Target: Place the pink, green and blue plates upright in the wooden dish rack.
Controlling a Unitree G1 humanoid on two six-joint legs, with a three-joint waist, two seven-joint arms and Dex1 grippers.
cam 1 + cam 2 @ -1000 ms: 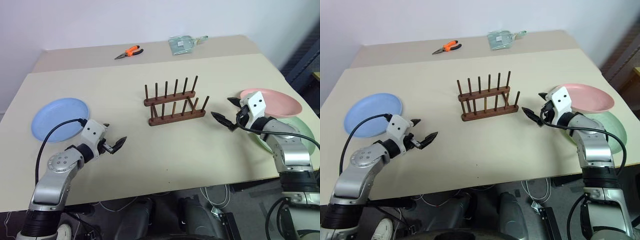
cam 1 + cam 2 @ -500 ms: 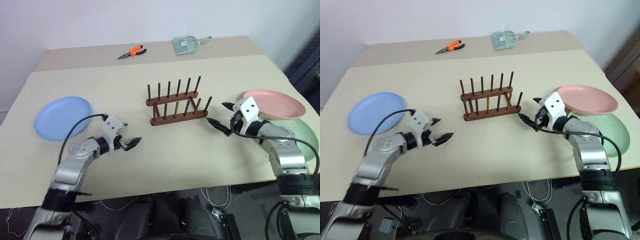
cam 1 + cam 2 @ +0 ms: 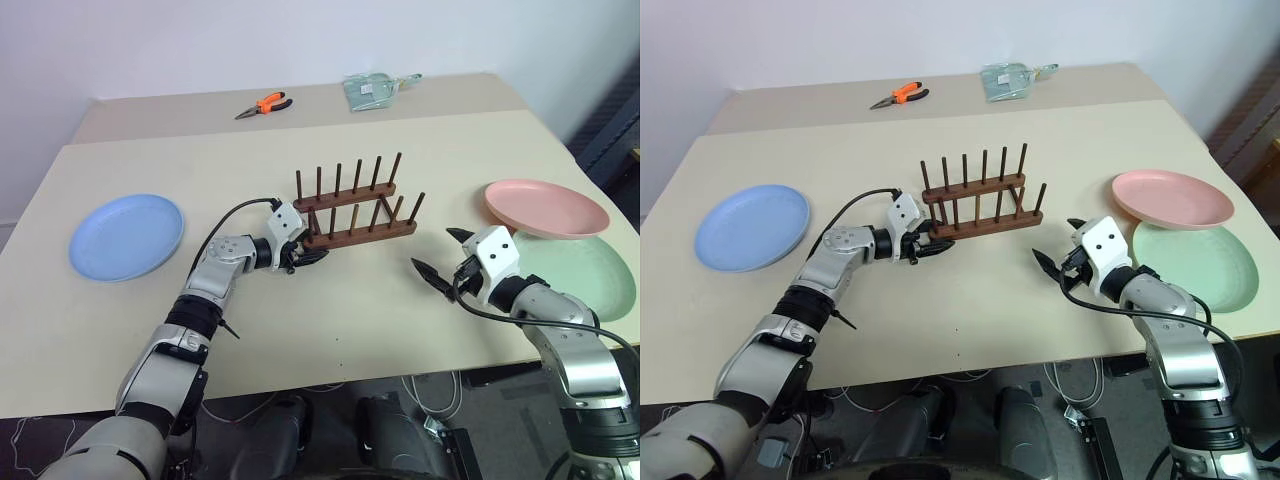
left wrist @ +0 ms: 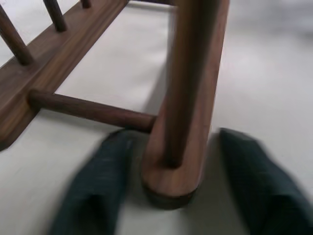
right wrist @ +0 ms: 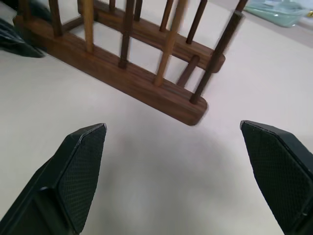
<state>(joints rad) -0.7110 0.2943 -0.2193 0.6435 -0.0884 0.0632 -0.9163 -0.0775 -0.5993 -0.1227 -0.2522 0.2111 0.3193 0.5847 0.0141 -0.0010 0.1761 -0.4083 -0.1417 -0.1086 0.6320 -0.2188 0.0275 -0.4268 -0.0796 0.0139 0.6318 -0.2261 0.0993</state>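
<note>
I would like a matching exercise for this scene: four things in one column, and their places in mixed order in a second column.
Things:
1. blue plate
2. pink plate
3. orange pliers
4. left hand

Places:
A. at the near bar end of the wooden dish rack
B. far part of the table
C. table's left side
D. table's right side, behind the green plate

Pairs: 1-C, 2-D, 3-B, 4-A

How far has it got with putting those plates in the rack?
None are in yet: blue plate, pink plate and green plate lie flat on the table. The left gripper straddles an end of the wooden rack. All three remain.
</note>
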